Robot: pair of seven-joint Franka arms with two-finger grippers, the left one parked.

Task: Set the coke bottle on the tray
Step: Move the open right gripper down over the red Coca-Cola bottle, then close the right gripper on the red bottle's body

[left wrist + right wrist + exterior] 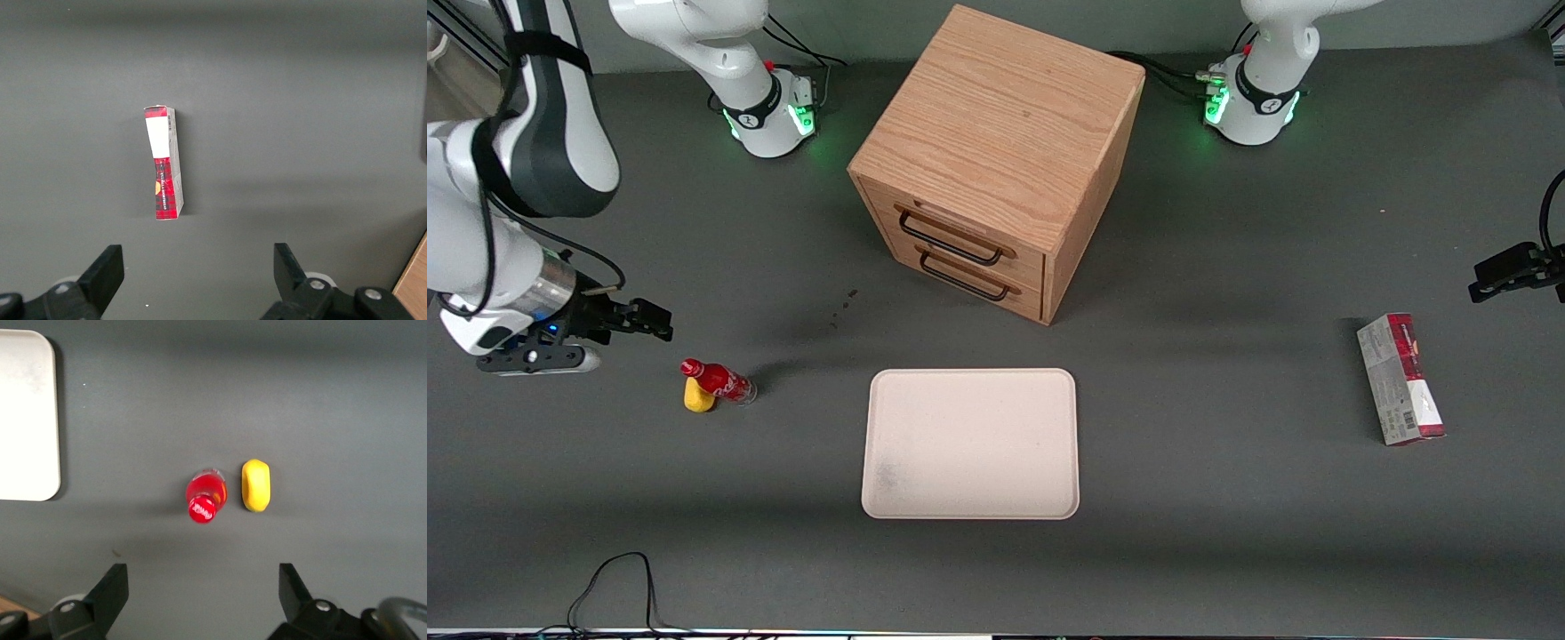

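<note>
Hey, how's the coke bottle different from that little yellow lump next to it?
The coke bottle is red with a cap, a label and a clear base; the yellow lump is plain yellow all over. The bottle stands upright and taller; the lump sits low, a squat oval. Both are small, rest side by side on the dark table off the tray, below the open gripper, which touches neither.
</note>
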